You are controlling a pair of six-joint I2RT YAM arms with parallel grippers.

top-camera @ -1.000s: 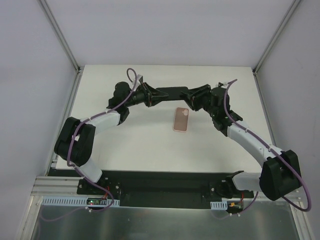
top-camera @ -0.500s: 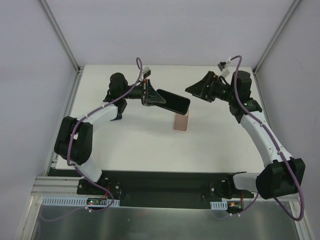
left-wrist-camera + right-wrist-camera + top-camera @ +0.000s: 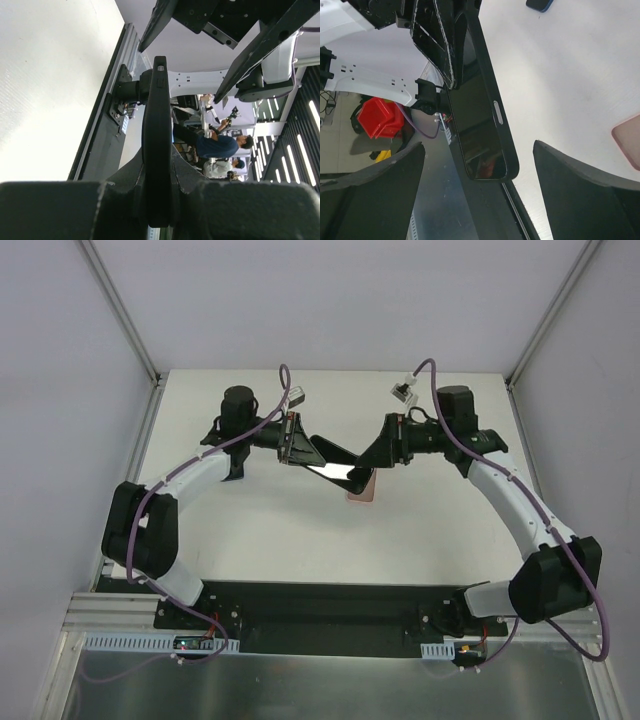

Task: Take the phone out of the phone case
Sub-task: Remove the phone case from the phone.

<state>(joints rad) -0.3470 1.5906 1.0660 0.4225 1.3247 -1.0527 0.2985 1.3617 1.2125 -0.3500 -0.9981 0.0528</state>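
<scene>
White table (image 3: pixel 260 530) fills the floor of the cell, and both arms reach over its far half toward each other. The left arm (image 3: pixel 195 475) curves in from the left and the right arm (image 3: pixel 510 500) from the right, so that their wrists nearly meet above the middle of the table.

The left gripper (image 3: pixel 298 440) is clamped on one end of the phone (image 3: pixel 335 465) and holds it off the surface. In the left wrist view the phone (image 3: pixel 157 150) shows edge-on, a thin black slab pinched between the two fingers at the bottom of the picture. The right gripper (image 3: pixel 375 455) faces it with its fingers spread wide. In the right wrist view one finger (image 3: pixel 375 185) stands to the left and the other (image 3: pixel 585 185) to the right of the phone's (image 3: pixel 480 125) free end, with a gap on each side, touching nothing.

The phone hangs tilted, its glossy face catching light, its free end lower than the clamped end.

A pink item (image 3: pixel 362 495) lies flat on the table right under that free end, partly hidden by it from above. The phone is still in its black case. A pink corner of the item on the table shows at the right edge of the right wrist view.
</scene>
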